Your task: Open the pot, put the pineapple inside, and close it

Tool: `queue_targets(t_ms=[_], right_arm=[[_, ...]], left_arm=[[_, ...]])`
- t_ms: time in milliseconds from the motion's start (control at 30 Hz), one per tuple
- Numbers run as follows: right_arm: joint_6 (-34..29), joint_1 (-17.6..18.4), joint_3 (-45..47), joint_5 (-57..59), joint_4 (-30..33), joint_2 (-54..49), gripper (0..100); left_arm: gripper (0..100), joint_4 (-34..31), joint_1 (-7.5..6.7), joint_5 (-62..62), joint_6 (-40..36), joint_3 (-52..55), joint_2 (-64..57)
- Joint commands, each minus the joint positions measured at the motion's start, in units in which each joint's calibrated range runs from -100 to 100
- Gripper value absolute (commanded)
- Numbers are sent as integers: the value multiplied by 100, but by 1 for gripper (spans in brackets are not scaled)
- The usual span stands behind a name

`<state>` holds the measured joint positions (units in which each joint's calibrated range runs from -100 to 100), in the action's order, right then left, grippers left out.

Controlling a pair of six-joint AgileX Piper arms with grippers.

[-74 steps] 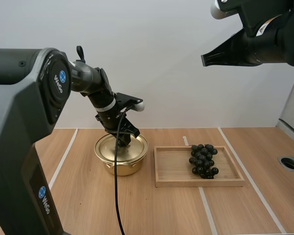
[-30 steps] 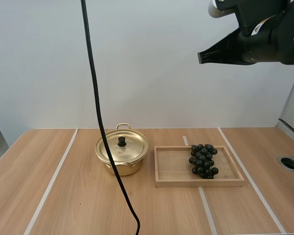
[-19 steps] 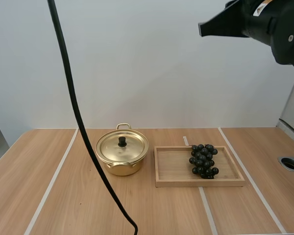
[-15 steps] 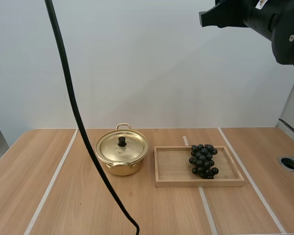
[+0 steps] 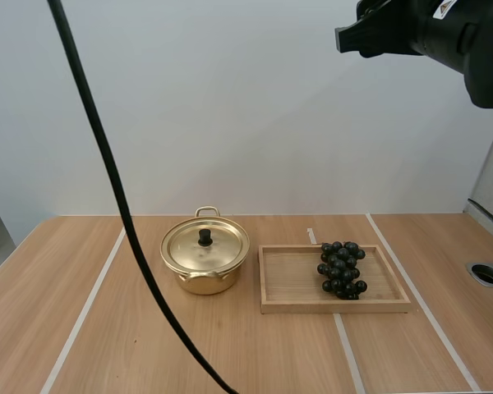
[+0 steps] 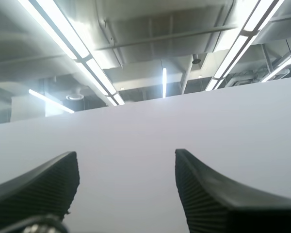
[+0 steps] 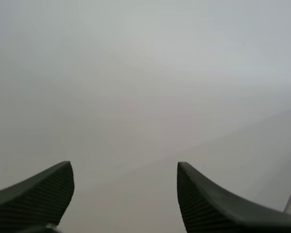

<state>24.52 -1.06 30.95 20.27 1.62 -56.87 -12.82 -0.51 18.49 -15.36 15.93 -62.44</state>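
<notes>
1. The left hand (image 6: 126, 167) is released: its two black fingers (image 6: 43, 184) stand well apart, ribbed inner faces turned to each other, holding nothing.
2. The right hand (image 7: 123, 167) is likewise spread wide and released. In the high view it hangs far above the table (image 5: 411, 353), well apart from everything on it.
3. The pot (image 5: 199, 281) is round, shiny gold metal with small loop handles. Its lid (image 5: 218, 246) sits on it, closed, topped by a black knob (image 5: 205, 237).
4. Just beside the pot stands a shallow rectangular wooden tray (image 5: 329, 307).
5. A bunch of dark, round grapes (image 5: 340, 269) lies in the tray's right half, resting on its floor, well apart from the pot.
</notes>
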Motion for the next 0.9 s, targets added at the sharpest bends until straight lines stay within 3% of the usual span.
queue_targets(t_ms=[0, 167, 400, 633, 867], right_arm=[[13, -28, 5, -134, -227, -216, 100], [2, -28, 5, -68, -415, -446, 100], [2, -28, 5, 428, -1151, -936, 100], [-36, -28, 20, 2120, -1163, -1431, 100], [-807, -28, 20, 3234, -771, -1641, 100]], left_arm=[[93, -230, 14, -58, -90, 393, -311], [93, -230, 14, 355, -411, 1018, -850], [93, -247, 14, 577, -643, 2186, -1977], [93, -299, 14, 1481, -653, 3159, -3220], [93, -394, -11, 2572, -695, 3956, -3756]])
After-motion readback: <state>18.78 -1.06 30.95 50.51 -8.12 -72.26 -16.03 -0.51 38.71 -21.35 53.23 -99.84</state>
